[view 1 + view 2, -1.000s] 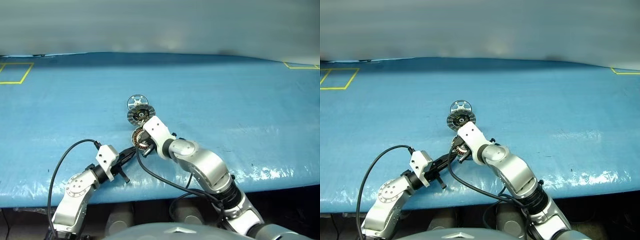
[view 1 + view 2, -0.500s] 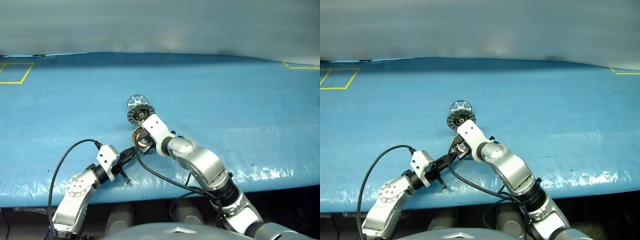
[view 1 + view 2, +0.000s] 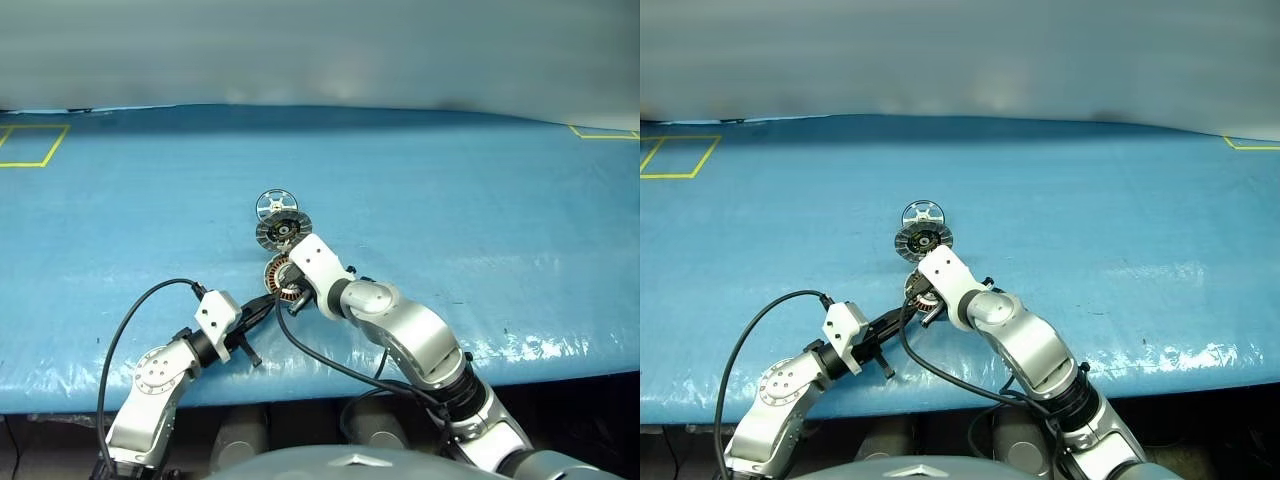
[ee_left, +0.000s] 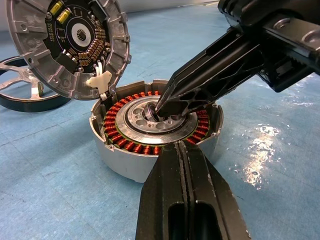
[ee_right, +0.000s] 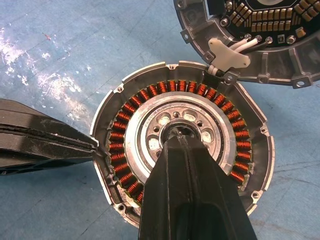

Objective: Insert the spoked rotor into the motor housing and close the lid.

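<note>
While the spoked rotor point(image 3: 273, 204) lies flat above frame centre, beyond the open lid point(image 4: 70, 45), it looks rigid, light and slick; grasp a spoke or the rim. Motor housing point(image 5: 185, 150) holds copper windings only, no rotor. Right gripper point(image 4: 162, 107), fingers together, tips on the hub; left gripper point(image 5: 92, 146), closed and empty, meets the wall.

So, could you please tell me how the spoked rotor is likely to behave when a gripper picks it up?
The spoked rotor looks like rigid metal, so probably stiff. Its shiny surface may slip in closed jaws. Being round, it could roll if set on edge on the blue table.
</note>
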### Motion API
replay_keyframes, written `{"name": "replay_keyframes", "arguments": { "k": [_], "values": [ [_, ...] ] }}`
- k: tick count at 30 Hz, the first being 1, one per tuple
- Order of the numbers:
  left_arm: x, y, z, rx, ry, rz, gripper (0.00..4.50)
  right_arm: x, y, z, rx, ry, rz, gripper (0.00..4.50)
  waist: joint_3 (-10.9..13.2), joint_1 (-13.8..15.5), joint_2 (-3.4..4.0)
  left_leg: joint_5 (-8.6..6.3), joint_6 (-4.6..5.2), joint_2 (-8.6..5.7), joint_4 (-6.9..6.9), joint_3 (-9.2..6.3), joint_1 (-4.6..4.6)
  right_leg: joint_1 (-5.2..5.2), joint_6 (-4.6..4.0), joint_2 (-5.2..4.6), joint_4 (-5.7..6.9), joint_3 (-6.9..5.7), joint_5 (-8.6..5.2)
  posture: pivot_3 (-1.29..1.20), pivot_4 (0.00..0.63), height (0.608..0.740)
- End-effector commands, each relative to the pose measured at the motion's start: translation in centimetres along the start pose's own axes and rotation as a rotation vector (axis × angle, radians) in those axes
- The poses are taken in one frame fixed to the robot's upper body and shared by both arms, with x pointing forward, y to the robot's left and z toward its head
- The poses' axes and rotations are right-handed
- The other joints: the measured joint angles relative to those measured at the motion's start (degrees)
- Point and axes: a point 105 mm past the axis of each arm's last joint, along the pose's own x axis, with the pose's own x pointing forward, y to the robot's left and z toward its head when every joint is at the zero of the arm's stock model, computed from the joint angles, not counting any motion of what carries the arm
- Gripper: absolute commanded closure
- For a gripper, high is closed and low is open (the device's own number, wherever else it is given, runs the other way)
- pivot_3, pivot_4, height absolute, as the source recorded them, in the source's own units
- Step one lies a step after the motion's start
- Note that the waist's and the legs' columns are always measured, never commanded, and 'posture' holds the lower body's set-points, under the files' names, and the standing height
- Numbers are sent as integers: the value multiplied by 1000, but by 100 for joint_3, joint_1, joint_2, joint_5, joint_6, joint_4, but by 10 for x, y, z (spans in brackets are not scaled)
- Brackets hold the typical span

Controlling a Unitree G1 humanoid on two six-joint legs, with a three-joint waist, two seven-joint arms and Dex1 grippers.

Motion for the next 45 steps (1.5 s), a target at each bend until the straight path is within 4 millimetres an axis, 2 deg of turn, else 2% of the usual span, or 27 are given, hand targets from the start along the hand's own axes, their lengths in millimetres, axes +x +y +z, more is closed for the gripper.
{"name": "replay_keyframes", "arguments": {
  "k": [1, 17, 29, 36, 45],
  "values": [
    [-1, -2, -5, -6, 16, 0, 4485, -1, 6, -1, 2, 5, 29, 4500, 0, 0, 0, 0, 0, 0, 0, 0, 0, 0, 0, 0, 0, 0, 0, 0, 150, 740],
    [-2, -2, -6, -11, 20, 5, 4485, 2, -1, 20, -1, -93, -19, 4500, 1, -4, 1, 0, 0, 0, -2, 0, 0, -2, -1, 0, -1, 0, -1, 0, 150, 740],
    [0, -2, -5, -7, 20, -3, 4485, 1, -9, 20, -3, -90, -55, 4500, 1, -1, 2, 0, 0, 0, -3, 0, -1, -2, -1, 0, -2, 0, -1, 0, 150, 740],
    [1, -1, -5, -3, 19, 0, 4485, 3, -10, 11, 10, -61, -52, 4500, 2, -1, 2, 0, 0, 0, -4, 0, -1, -2, -1, 0, -3, 0, -1, 0, 150, 740],
    [-5, 8, -1, 2, 22, 31, 4485, -19, -2, 35, 26, -182, 32, 4500, 3, -4, 5, 0, 0, 0, -4, 0, -1, -3, -1, 0, -3, 0, -2, 0, 150, 740]
  ]
}}
